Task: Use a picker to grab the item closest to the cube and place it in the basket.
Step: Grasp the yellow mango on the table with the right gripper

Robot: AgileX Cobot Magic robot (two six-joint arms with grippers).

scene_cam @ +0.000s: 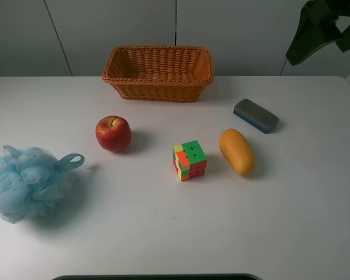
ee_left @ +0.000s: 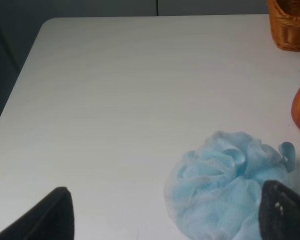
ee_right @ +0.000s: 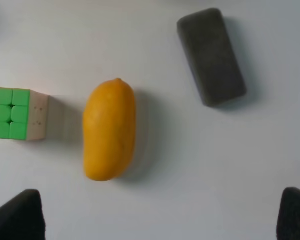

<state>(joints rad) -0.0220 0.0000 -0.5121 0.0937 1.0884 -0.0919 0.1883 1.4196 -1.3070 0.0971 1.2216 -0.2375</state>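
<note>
On the white table (scene_cam: 163, 233), the mango (scene_cam: 237, 151) lies just right of the cube (scene_cam: 189, 160) in the high view, nearer to it than the apple (scene_cam: 113, 133). The basket (scene_cam: 157, 84) stands well behind them. The right gripper (ee_right: 157, 220) hovers above the mango, jaws spread wide, gripping nothing. The left gripper (ee_left: 167, 220), equally wide and empty, hangs by the blue bath pouf (scene_cam: 29, 181).

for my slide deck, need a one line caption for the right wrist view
Open right gripper looks down on a mango beside the puzzle cube, a dark eraser farther off.
</note>
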